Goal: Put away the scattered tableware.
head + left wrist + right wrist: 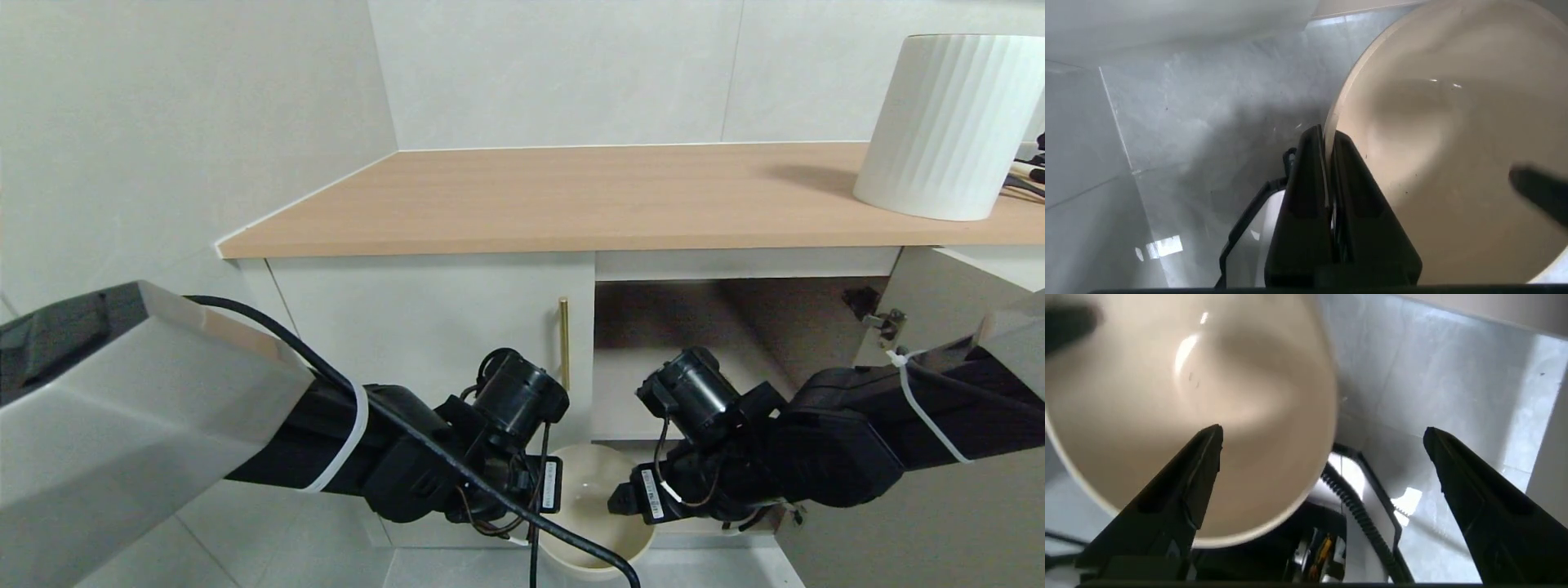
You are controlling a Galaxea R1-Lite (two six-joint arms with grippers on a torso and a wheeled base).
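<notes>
A cream bowl (592, 506) hangs low in front of the cabinet, above the floor. My left gripper (549, 486) is shut on its rim; in the left wrist view the two fingers (1329, 163) pinch the edge of the bowl (1454, 147). My right gripper (624, 498) is at the bowl's opposite side. In the right wrist view it stands open (1323, 449), one finger over the inside of the bowl (1208, 384) and the other outside, straddling the rim without touching it.
The wooden countertop (571, 196) carries a white ribbed container (947, 122) at the right. Below it, the left cabinet door with a brass handle (563, 343) is closed. The right compartment (718, 343) stands open, its door (963, 294) swung out right.
</notes>
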